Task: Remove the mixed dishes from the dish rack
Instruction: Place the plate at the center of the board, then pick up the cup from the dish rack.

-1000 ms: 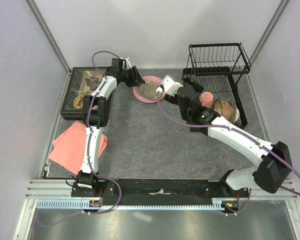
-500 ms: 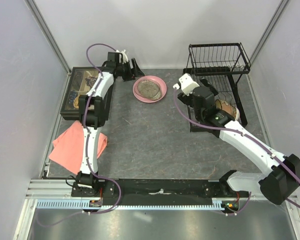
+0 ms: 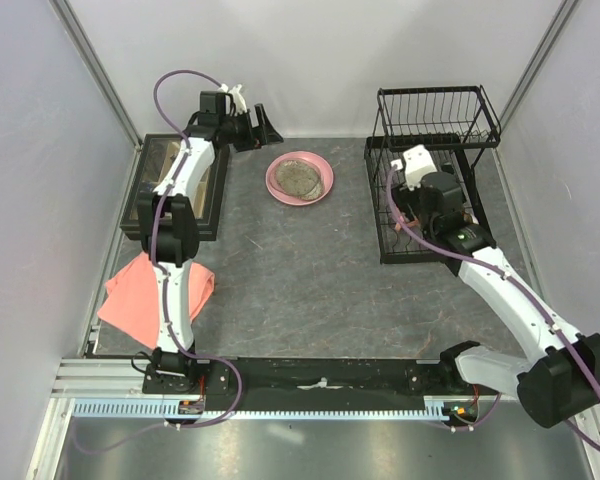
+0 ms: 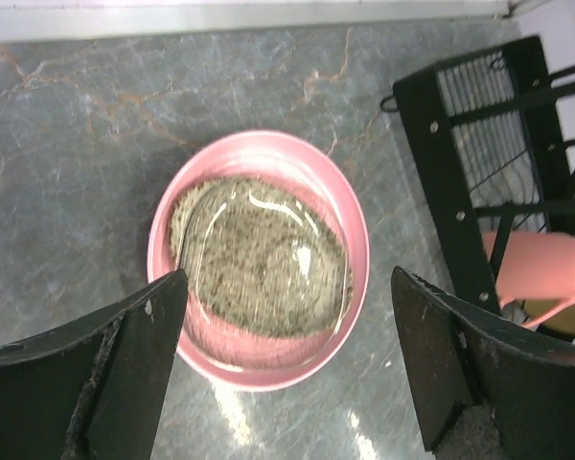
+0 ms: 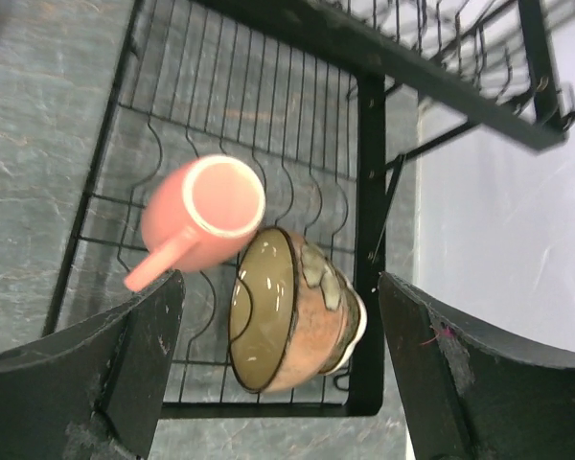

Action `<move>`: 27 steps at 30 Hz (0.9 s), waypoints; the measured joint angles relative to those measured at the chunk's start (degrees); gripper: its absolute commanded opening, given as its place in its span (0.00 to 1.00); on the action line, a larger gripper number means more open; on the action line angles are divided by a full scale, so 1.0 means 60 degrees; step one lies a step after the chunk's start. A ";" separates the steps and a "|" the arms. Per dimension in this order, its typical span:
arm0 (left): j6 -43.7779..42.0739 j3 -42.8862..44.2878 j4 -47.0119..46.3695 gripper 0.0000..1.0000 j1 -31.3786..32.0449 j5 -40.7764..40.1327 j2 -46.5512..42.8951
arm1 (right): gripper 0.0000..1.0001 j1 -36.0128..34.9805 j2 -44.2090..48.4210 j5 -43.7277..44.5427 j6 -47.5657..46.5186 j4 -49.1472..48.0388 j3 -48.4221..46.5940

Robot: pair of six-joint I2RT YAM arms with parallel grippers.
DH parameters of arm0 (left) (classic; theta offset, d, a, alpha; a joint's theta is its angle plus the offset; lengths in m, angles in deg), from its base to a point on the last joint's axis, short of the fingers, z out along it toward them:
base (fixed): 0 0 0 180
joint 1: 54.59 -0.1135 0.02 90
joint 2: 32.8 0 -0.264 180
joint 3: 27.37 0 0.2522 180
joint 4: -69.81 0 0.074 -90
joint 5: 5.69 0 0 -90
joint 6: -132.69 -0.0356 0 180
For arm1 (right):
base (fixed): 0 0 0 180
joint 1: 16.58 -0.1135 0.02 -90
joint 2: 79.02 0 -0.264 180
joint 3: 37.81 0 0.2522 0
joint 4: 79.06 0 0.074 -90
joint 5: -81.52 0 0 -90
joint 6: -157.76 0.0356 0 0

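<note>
Up close, mug in rack, mostly hidden overhead

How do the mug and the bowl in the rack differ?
The mug is plain salmon pink with a handle; the bowl is amber-brown, without one. The mug's mouth faces the right wrist camera; the bowl lies tipped on its side, mouth turned sideways. The bowl looks wider than the mug. Both sit close together on the lower tier of the dish rack.
</note>
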 measured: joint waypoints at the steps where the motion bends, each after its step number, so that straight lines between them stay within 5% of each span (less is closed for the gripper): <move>1: -0.0178 -0.0299 0.0044 0.92 0.0000 0.0000 -0.0193 | 0.90 0.0262 0.0026 -0.0142 0.0138 0.0047 0.0051; 10: -0.1789 -0.3563 0.0521 0.91 0.0000 -0.0259 -0.2612 | 0.89 0.1993 -0.0149 -0.1118 0.0987 0.0597 0.0087; 27: -0.3144 -0.7413 0.0583 0.91 0.0000 -0.0368 -0.5639 | 0.80 0.2095 -0.1475 -0.0889 0.1446 0.0852 0.0109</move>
